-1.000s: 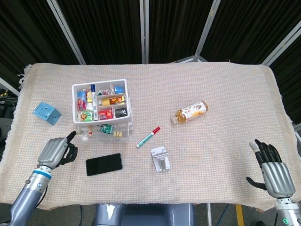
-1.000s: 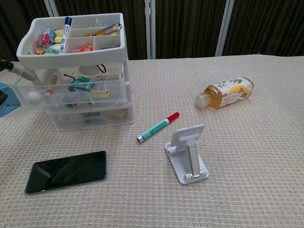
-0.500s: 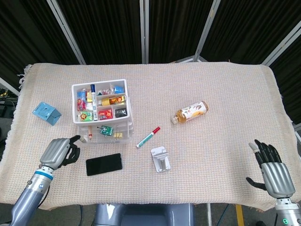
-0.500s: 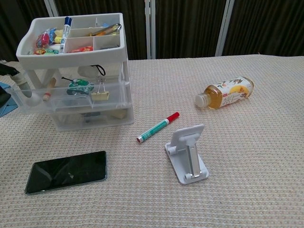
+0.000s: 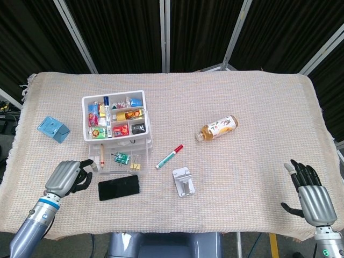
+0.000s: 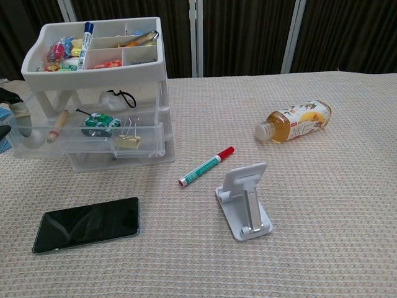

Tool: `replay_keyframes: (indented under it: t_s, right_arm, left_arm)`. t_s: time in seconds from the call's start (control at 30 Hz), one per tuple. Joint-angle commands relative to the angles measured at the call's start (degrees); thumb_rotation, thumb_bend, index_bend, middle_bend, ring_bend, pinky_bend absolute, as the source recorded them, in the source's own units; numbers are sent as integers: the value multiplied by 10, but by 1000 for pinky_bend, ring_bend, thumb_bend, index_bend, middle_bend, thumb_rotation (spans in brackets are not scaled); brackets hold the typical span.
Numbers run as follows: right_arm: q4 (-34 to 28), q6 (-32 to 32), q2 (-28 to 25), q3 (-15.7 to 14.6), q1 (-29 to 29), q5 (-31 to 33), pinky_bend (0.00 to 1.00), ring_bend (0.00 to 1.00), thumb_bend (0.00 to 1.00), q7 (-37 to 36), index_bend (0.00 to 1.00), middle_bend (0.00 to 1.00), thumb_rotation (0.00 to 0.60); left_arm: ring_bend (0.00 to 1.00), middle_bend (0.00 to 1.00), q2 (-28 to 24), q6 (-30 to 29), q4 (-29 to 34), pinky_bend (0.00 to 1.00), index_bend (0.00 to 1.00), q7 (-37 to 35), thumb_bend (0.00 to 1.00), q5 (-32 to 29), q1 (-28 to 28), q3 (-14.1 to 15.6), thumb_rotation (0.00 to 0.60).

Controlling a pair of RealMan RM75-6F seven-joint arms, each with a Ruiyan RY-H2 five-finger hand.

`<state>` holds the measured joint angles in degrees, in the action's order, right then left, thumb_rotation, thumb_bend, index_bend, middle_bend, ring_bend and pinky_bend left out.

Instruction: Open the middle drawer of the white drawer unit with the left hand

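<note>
A table (image 5: 252, 177) fills most of the head view, covered by a beige woven cloth (image 5: 258, 102) with a frayed edge at upper left. Behind it, across the top of the frame, hang black pleated curtains (image 5: 123, 32) divided by slanting grey metal poles (image 5: 75, 32). Lighting is even.

Both the left hand (image 5: 67, 178) and right hand (image 5: 312, 196) have silver ribbed backs, black fingers, and grey wrists, the left one blue-ringed.
</note>
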<state>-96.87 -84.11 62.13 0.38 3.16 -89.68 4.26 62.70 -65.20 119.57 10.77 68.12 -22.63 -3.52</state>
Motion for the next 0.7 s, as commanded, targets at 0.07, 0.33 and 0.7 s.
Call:
replay_keyframes:
  t_s: [0.07, 0.33, 0.7]
  right_arm:
    - [1, -1, 0, 0, 0, 0, 0, 0, 0, -1, 0, 0, 600]
    - [1, 2, 2, -1, 1, 1, 0, 0, 0, 4, 0, 0, 600]
    - [1, 0, 2, -1, 0, -1, 0, 0, 0, 4, 0, 0, 600]
  left_arm:
    - [876, 851, -2, 4, -3, 656, 488, -6, 647, 0, -1, 1, 600]
    - [876, 851, -6, 12, -10, 656, 335, -15, 540, -3, -3, 3, 600]
    - [876, 851, -23, 31, 0, 656, 356, -17, 506, 10, -7, 16, 600]
